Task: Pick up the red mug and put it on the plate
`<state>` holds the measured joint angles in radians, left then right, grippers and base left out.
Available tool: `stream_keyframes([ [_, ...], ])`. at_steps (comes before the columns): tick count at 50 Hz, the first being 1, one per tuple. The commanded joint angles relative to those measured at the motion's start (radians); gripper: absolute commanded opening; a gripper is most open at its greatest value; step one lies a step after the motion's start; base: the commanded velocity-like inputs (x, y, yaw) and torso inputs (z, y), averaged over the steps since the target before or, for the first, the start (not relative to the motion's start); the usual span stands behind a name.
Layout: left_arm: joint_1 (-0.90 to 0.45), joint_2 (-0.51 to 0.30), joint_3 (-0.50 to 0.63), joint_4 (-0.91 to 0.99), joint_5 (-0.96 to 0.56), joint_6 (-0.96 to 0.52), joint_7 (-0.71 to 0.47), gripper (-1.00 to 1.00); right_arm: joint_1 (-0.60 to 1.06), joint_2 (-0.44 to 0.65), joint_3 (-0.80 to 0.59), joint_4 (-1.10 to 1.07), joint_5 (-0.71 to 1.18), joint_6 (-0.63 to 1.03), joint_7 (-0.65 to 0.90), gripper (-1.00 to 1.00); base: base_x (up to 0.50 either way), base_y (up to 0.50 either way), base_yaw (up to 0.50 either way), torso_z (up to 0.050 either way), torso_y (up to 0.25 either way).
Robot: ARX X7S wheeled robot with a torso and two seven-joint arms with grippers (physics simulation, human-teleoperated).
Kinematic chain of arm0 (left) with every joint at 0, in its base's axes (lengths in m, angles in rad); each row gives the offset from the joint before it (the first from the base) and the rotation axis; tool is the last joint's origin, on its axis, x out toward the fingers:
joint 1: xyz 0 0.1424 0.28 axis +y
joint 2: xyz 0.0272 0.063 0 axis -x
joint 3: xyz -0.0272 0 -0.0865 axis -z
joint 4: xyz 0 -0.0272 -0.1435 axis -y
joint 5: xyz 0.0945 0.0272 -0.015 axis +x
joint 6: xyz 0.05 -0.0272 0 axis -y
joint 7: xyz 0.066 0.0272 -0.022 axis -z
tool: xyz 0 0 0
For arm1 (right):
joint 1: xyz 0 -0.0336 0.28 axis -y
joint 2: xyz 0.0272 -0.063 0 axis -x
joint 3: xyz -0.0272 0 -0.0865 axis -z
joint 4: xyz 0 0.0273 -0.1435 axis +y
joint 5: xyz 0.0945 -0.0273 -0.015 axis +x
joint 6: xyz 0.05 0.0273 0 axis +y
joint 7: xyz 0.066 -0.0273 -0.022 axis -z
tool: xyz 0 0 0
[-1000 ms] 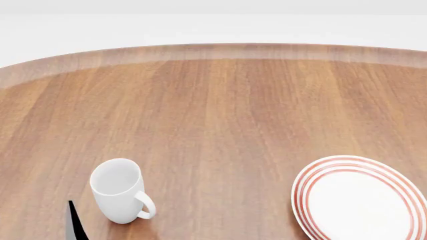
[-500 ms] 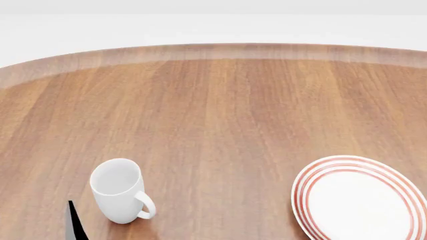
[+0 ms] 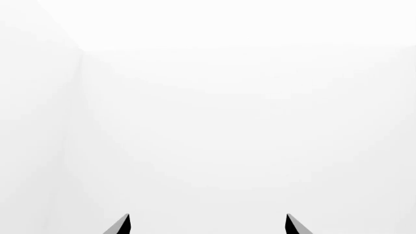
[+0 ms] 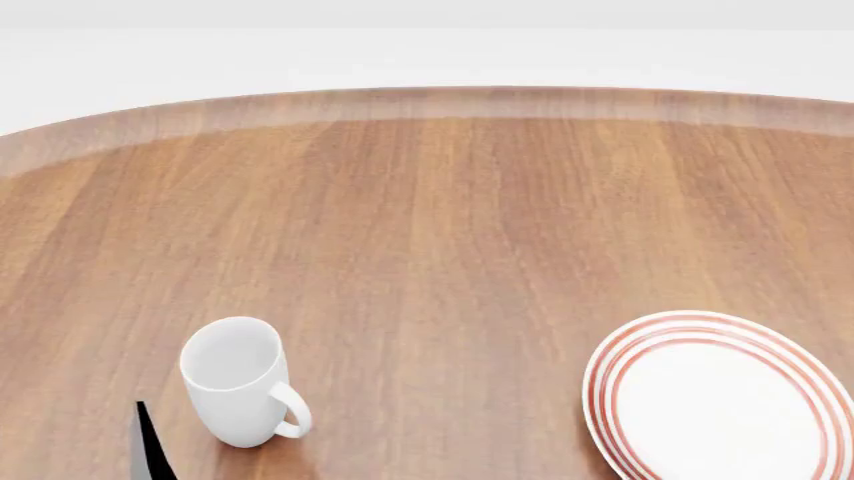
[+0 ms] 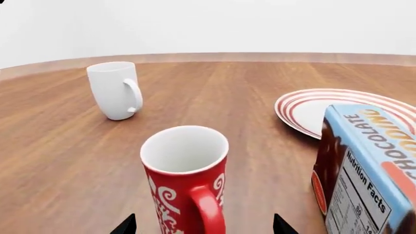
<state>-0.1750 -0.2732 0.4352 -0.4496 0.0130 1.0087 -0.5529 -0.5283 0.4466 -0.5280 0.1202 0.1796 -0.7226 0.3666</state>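
Observation:
The red mug (image 5: 185, 180) with white swirls stands upright on the wooden table, its handle turned toward the right wrist camera. It is out of the head view. My right gripper (image 5: 203, 226) is open, with one fingertip showing on each side of the mug's lower body and no visible contact. The plate (image 5: 312, 108) with red rings lies beyond the mug; in the head view it (image 4: 721, 395) is at the near right. My left gripper (image 3: 206, 225) is open and empty, facing blank white. One left finger (image 4: 147, 445) shows at the head view's lower left.
A plain white mug (image 4: 240, 380) stands at the near left, also seen in the right wrist view (image 5: 116, 90). A chocolate carton (image 5: 367, 170) stands close beside the red mug, to the right of it and in front of the plate in the right wrist view. The round table's far edge (image 4: 427, 100) curves across the back.

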Motion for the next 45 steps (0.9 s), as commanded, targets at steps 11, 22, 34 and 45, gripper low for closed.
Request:
stream_keyframes([
  [11, -0.002, -0.003, 0.005, -0.002, 0.001, 0.004, -0.007, 1.00, 0.063, -0.033, -0.006, 0.120, 0.028, -0.022, -0.023, 1.00, 0.00, 0.00, 0.00, 0.000, 0.000],
  [22, -0.003, -0.005, 0.009, -0.002, -0.001, 0.004, -0.009, 1.00, 0.066, -0.042, -0.019, 0.125, 0.024, -0.008, -0.024, 1.00, 0.00, 0.00, 0.00, 0.000, 0.000],
  [34, -0.005, -0.006, 0.013, -0.004, -0.002, 0.007, -0.012, 1.00, 0.052, -0.037, -0.026, 0.085, 0.015, 0.022, -0.011, 1.00, 0.00, 0.00, 0.00, 0.000, 0.000],
  [45, -0.005, -0.008, 0.016, -0.003, -0.003, 0.006, -0.014, 1.00, 0.055, -0.031, -0.024, 0.077, 0.020, 0.023, -0.008, 1.00, 0.00, 0.00, 0.00, 0.000, 0.000],
])
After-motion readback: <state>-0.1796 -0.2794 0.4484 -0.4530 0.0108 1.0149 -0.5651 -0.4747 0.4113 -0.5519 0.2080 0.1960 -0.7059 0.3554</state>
